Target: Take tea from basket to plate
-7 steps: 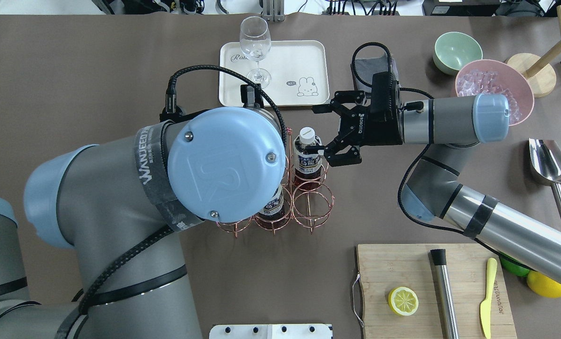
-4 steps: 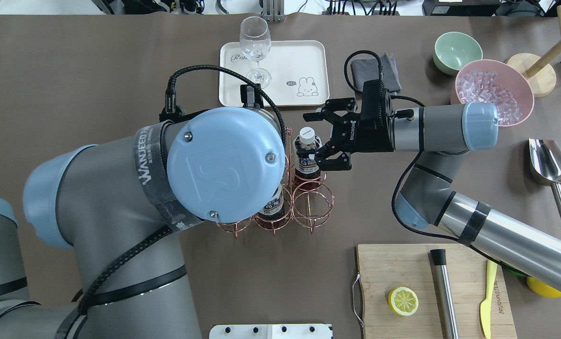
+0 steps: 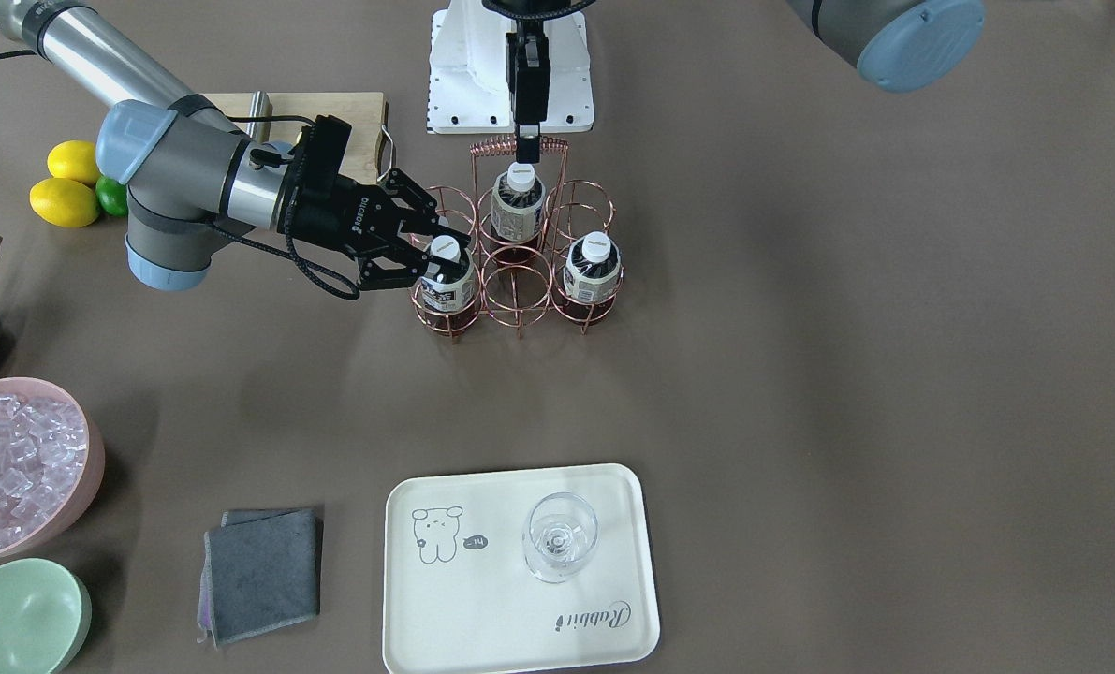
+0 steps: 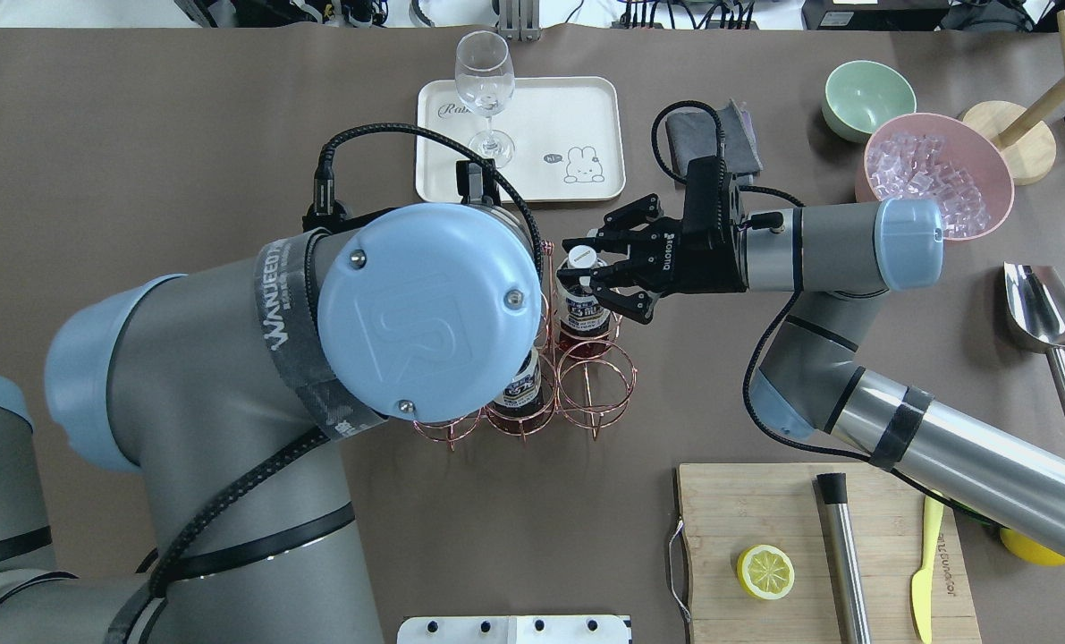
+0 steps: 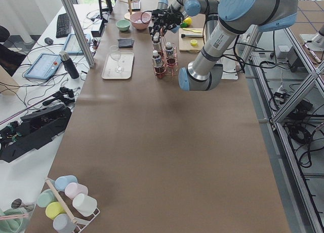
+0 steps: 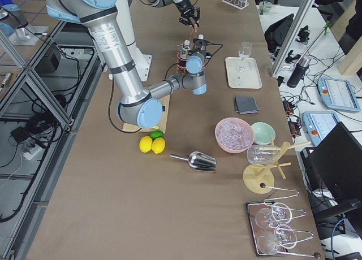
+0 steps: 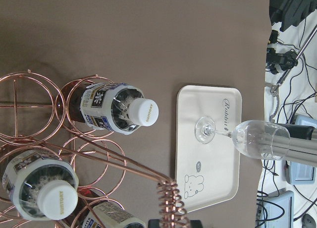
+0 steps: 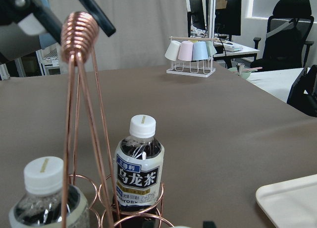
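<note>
The copper wire basket (image 3: 516,281) holds three tea bottles. My right gripper (image 4: 582,266) is open, with one finger on each side of the upper part of the corner tea bottle (image 4: 583,300); in the front-facing view the gripper (image 3: 436,257) straddles that bottle (image 3: 447,281). My left gripper (image 3: 523,148) is shut on the basket's coiled handle (image 8: 79,27) from above. The other bottles stand in the back middle ring (image 3: 517,208) and the other corner ring (image 3: 593,269). The cream plate (image 4: 550,112) lies beyond the basket with a wine glass (image 4: 485,80) on it.
A grey cloth (image 4: 739,134) lies by the plate. A pink bowl of ice (image 4: 934,170), a green bowl (image 4: 867,97) and a metal scoop (image 4: 1042,309) stand at the right. A cutting board (image 4: 764,519) with a lemon half is at the near right.
My right gripper has moved left to the corner bottle, and its fingers now straddle it and stand closer together. The left arm and basket have not moved.
</note>
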Available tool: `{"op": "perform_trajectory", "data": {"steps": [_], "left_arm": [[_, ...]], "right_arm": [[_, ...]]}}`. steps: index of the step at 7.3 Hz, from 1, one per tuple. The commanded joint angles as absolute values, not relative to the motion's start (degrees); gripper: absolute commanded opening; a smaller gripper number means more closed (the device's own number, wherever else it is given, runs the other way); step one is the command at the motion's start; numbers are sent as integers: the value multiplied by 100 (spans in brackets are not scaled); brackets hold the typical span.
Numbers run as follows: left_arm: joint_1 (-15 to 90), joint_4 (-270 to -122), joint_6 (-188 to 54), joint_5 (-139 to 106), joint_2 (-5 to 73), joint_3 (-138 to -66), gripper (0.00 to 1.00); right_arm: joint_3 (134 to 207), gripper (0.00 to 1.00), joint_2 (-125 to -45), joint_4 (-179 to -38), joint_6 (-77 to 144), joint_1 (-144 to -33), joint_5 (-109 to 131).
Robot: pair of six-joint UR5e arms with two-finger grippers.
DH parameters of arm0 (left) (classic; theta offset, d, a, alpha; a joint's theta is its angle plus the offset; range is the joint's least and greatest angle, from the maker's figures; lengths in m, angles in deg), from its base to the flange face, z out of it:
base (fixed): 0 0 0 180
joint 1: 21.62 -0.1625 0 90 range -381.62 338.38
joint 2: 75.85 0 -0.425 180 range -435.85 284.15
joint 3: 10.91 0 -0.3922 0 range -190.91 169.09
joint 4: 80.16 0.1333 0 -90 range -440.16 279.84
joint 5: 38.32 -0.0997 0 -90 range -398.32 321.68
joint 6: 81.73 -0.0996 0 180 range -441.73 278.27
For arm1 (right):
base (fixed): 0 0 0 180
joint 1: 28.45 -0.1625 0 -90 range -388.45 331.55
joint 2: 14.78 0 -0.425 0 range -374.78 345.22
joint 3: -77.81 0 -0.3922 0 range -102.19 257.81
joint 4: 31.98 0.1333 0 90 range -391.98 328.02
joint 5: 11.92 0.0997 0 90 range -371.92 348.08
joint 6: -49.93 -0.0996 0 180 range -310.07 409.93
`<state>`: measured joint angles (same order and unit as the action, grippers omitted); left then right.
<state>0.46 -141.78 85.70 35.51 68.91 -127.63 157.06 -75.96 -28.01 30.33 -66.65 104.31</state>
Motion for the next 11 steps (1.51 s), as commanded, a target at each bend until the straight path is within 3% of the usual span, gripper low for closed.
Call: {"op": "perform_trajectory", "data": {"steps": [1, 5, 7, 9, 11], "left_arm": [[44, -14178, 8570, 3551, 6891, -12763, 0], [44, -14178, 8570, 3551, 6891, -12763, 0], [44, -14178, 8579, 3551, 6900, -12763, 0], [26, -14178, 8579, 3551, 6900, -12763, 0], [17, -14178, 8579, 3551, 6900, -12772, 0]], "right_arm": [[15788, 0, -7587, -2794, 3016, -6703, 10470], [16865, 0, -7560, -3748, 2394, -7290, 10716], [17133, 0, -7106, -4286, 1893, -7912, 11049], [16906, 0, -6779, -4655, 1899, -8449, 11033], [15855, 0, -6148, -4657, 1969, -8960, 10806]]}}
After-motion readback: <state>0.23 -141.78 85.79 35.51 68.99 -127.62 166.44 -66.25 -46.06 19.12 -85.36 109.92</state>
